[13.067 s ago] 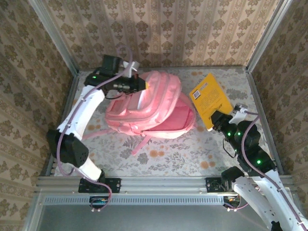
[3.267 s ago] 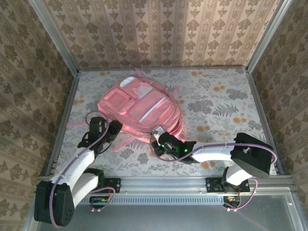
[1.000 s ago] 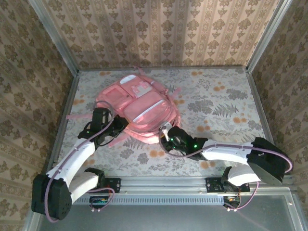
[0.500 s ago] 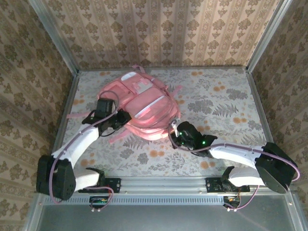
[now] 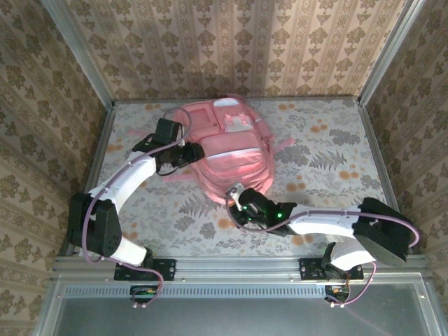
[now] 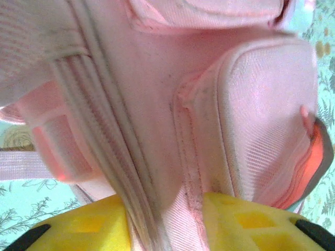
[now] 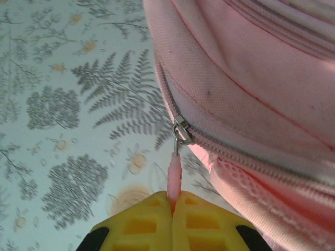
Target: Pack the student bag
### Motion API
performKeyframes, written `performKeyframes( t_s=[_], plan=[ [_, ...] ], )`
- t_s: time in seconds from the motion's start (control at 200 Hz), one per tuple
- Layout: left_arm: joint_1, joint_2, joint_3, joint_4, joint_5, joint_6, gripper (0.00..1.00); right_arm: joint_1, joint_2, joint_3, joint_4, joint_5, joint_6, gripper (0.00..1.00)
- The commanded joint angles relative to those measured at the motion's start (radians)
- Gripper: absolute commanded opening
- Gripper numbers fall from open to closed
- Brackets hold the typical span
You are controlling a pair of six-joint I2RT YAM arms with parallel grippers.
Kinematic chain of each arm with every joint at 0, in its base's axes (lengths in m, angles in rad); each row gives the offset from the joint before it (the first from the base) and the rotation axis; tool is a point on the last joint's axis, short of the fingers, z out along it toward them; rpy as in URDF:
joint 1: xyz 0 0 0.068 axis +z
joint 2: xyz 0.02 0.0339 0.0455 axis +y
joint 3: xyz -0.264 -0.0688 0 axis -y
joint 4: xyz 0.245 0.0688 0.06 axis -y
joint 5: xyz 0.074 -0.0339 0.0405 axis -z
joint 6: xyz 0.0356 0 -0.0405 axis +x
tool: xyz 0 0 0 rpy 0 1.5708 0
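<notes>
Large soft pink fabric backpack (image 5: 227, 150) sits mid-back on floral worktop (image 5: 329, 147), long axis near-to-far. Right jaws are together, clamped on its pink zip pull tab (image 7: 174, 175) at the near edge, bag body just beyond. Left jaws are apart, straddling a left-side seam.

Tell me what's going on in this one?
Two robot arms are working on the pink student bag, which lies on the floral table. The right hand is shut on the pink zip pull at the bag's near edge. The left hand is pressed against the bag's left side, its pads apart with a ridge of fabric between them. Whether it grips that fabric is unclear.
</notes>
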Motion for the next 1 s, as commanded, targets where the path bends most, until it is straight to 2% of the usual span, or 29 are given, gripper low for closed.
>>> performKeyframes(
  t_s=[0.0, 0.1, 0.18, 0.265, 0.42, 0.525, 0.635, 0.8, 0.995],
  plan=[
    [0.027, -0.058, 0.029, 0.030, 0.012, 0.029, 0.54, 0.023, 0.071, 0.062, 0.070, -0.056, 0.057, 0.00],
    [0.048, -0.130, -0.042, 0.025, 0.039, -0.024, 0.63, 0.023, 0.119, 0.102, 0.099, -0.055, 0.092, 0.00],
    [0.049, -0.214, -0.128, 0.030, 0.061, -0.108, 0.66, 0.023, 0.147, 0.126, 0.115, -0.047, 0.114, 0.00],
    [0.040, -0.310, -0.241, 0.063, 0.093, -0.239, 0.66, 0.023, 0.177, 0.149, 0.135, -0.056, 0.131, 0.00],
    [-0.029, -0.435, -0.378, 0.074, 0.057, -0.431, 0.65, 0.024, 0.218, 0.191, 0.154, -0.063, 0.146, 0.00],
    [-0.100, -0.447, -0.417, 0.102, 0.006, -0.473, 0.64, 0.024, 0.235, 0.215, 0.150, -0.072, 0.143, 0.00],
    [-0.117, -0.395, -0.423, 0.131, -0.010, -0.476, 0.62, 0.026, 0.233, 0.214, 0.151, -0.066, 0.145, 0.00],
    [-0.139, -0.319, -0.416, 0.183, -0.028, -0.469, 0.54, 0.026, 0.206, 0.175, 0.160, -0.050, 0.152, 0.00],
    [-0.136, -0.281, -0.400, 0.176, -0.080, -0.401, 0.31, 0.026, 0.166, 0.132, 0.164, -0.023, 0.150, 0.00]
  ],
)
